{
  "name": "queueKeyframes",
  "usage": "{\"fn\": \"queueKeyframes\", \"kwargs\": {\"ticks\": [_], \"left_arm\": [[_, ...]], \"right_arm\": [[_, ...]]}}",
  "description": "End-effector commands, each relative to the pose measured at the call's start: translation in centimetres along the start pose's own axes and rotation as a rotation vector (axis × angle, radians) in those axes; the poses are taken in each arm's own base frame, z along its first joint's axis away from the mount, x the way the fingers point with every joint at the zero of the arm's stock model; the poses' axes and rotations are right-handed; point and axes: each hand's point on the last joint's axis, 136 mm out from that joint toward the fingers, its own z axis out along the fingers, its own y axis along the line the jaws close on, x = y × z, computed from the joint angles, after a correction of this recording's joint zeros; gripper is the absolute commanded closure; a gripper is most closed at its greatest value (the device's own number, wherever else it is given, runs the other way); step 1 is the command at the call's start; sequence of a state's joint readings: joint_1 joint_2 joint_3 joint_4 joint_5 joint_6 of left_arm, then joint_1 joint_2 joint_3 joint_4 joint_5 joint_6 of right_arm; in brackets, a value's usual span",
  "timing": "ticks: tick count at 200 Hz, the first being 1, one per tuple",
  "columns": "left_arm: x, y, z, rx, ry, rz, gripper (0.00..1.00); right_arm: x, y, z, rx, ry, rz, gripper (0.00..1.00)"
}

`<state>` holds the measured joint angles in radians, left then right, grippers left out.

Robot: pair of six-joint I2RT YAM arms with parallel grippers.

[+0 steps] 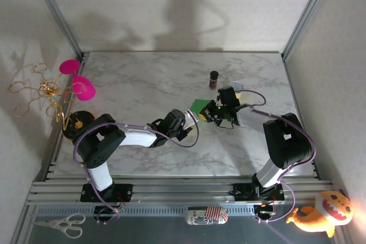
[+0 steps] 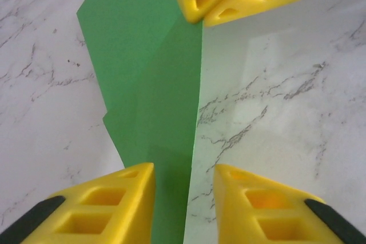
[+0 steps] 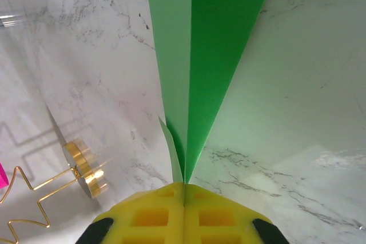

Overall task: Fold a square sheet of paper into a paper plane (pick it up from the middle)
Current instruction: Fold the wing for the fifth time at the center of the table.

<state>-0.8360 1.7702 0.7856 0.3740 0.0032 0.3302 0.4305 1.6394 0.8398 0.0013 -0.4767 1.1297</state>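
The sheet of paper (image 2: 154, 84), folded narrow, sits clamped between right fingers (image 3: 148, 218); left fingers (image 2: 108, 204) gape astride its edge

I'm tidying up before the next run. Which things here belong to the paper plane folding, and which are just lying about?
In the job:
- sheet of paper, partly folded
- right hand, shut on the paper
- left hand, open astride the paper's edge

Lying about:
- small dark bottle
- scissors
- plush toy
- pink flower shape
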Motion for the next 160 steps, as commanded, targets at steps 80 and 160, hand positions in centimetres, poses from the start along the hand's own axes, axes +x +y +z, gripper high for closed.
{"fn": "queueKeyframes", "kwargs": {"ticks": [80,160], "left_arm": [[1.59,-0.64,0.79,0.044,0.03,0.03,0.71],[1.82,-0.95,0.93,0.089,0.044,-0.002,0.92]], "right_arm": [[-0.11,1.14,-0.93,-0.02,0.013,-0.026,1.0],[-0.09,0.64,-0.8,-0.007,0.014,-0.025,0.83]]}}
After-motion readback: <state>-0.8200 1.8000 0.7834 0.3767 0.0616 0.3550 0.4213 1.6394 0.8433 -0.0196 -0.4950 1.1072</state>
